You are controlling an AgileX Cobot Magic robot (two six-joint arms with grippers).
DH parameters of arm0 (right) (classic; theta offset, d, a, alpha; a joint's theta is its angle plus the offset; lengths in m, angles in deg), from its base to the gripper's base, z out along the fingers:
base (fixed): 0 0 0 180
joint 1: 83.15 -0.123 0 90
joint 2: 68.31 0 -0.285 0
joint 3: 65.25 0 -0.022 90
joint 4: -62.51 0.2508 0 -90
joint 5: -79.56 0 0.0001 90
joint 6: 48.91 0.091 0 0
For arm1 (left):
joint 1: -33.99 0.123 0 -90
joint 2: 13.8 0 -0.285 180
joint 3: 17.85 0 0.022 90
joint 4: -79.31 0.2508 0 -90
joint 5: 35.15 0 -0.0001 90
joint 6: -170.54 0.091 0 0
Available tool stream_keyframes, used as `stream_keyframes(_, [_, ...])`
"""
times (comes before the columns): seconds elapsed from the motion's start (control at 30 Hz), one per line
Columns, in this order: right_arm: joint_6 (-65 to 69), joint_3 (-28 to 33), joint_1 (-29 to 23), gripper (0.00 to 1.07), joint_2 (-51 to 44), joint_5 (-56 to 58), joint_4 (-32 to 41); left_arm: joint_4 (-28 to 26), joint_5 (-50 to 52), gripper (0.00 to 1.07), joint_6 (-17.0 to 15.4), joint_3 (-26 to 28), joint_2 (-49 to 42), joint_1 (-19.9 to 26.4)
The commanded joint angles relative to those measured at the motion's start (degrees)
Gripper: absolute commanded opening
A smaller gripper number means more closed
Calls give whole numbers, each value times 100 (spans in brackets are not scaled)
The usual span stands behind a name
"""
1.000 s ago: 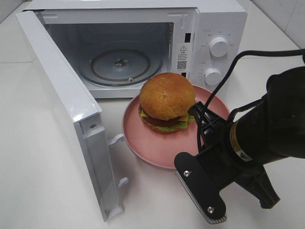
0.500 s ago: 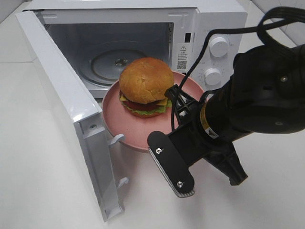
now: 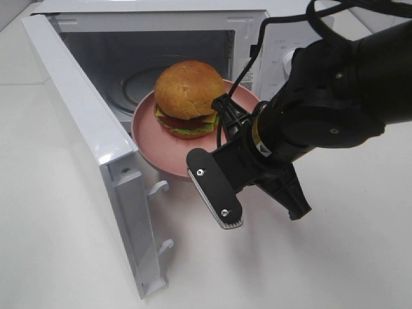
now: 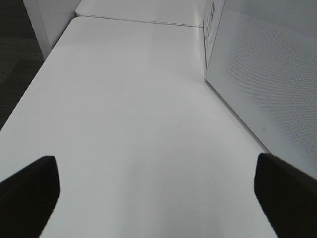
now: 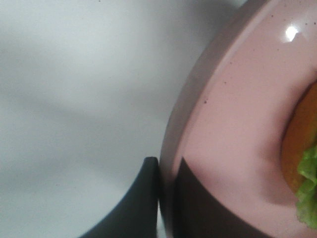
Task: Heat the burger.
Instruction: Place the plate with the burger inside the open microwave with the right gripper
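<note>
On your white bench [image 3: 58,225] the microwave [image 3: 161,6] stands with its door [image 3: 84,129] swung wide. Your right pincer [image 5: 166,171] is clenched on the rim of the pink plate [image 3: 151,138], holding it at the oven's open mouth. The burger [image 3: 188,90] sits on that plate. Your left pincer [image 4: 156,193] hangs released above the bench, beside the door.

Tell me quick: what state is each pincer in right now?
Left pincer: open, holding nothing.
Right pincer: shut on the rim of the pink plate, which carries the burger.
</note>
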Motion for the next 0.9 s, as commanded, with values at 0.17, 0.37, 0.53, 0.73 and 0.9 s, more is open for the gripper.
stream_keyframes(0.17, [-92,-281,97,0,103,-241,-46,-40,6,102,17,6,-74,17])
stream_keyframes(0.37, [-183,-327,97,0,155,-384,-23,-40,6,102,17,6,-74,17])
stream_keyframes(0.53, [-246,-327,178,0,172,-481,40,-40,6,102,17,6,-74,17])
stream_keyframes(0.73, [-315,-510,241,0,298,-453,80,-40,6,102,17,6,-74,17])
stream_keyframes(0.9, [-315,-842,241,0,498,-235,109,-40,6,102,17,6,-74,17])
